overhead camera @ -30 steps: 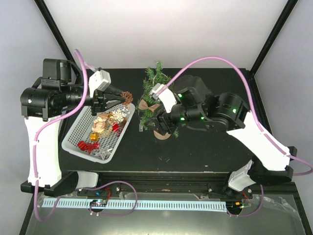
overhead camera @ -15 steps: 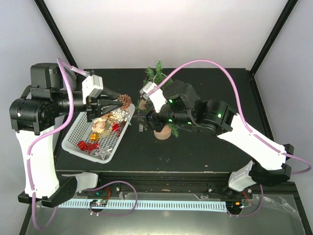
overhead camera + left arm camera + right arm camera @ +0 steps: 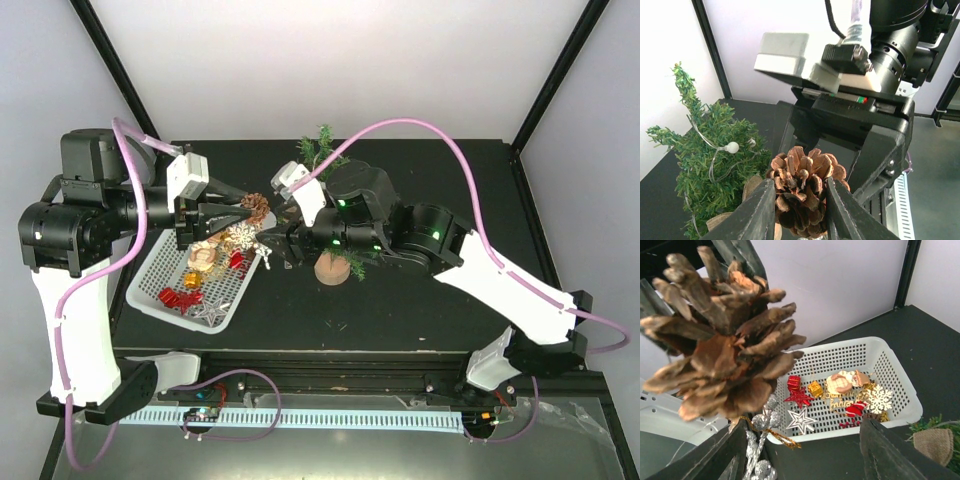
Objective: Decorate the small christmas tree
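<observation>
While the left gripper (image 3: 802,182) clenched a brown pine cone (image 3: 801,170) between its two fingers, the small christmas tree (image 3: 710,160) stood on its round tan base (image 3: 333,268) near the middle of the black bench (image 3: 430,330). Its long axis ran vertically: in the left wrist view the tip pointed toward the top of the frame, bending slightly to the upper left. In the top view the green tip showed above the right arm, toward the upper edge, with the base below it. A thin strand carrying a white bead (image 3: 731,147) wound through the branches, and a burlap bow (image 3: 720,220) sat low on the tree. The right arm hid much of the tree's middle in the top view. The right gripper (image 3: 272,243) sat just to the left of the tree in the frame, its fingers released and spread wide with nothing clamped between them; the pine cone hung close in front of it. A silver beaded sprig (image 3: 761,450) showed beside one finger, and whether it touched could not be told. A white perforated basket (image 3: 150,292) lay in the left part of the frame, partly under the left gripper. It held a red star (image 3: 799,399), a silver star (image 3: 801,421), a white snowflake (image 3: 880,399), a small gold gift box (image 3: 815,388), a Santa-like figure (image 3: 842,382) and gold lettering (image 3: 839,402).
</observation>
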Controlling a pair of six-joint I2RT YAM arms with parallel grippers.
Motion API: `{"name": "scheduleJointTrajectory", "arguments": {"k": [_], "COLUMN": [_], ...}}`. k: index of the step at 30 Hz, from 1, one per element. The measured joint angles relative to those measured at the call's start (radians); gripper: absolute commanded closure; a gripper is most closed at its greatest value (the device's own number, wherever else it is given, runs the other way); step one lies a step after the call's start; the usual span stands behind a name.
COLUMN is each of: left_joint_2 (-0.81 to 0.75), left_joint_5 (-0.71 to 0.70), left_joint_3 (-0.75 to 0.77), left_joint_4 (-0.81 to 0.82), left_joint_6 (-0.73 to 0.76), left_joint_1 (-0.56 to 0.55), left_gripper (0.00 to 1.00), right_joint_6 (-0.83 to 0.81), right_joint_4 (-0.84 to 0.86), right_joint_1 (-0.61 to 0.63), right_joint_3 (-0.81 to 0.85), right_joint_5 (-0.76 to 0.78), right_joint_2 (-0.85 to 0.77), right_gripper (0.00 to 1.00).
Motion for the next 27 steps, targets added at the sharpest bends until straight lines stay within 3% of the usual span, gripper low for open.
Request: {"name": "scheduleJointTrajectory", "arguments": {"k": [13,22,27], "left_joint_2": [0.002,0.002,0.001], "left_joint_5": [0.002,0.002,0.003], "left_joint_3": [0.008,0.016,0.02], "left_joint_4": [0.017,0.023,0.023], "left_joint_6": [-0.006,-0.012,-0.013], "left_joint_1": [0.0,0.0,0.003], "left_gripper": [0.71,0.71,0.71], "right_joint_6": [-0.021,-0.02,-0.017], "right_joint_4": [0.0,0.003,0.003], "right_joint_1": [0.001,0.001,0.001], "right_joint_3": [0.051,0.044,0.032], "right_joint_5": [-0.055,-0.054,-0.055], "right_joint_2": [0.077,0.077,0.077], "right_gripper": [0.4,0.48,0.66]}}
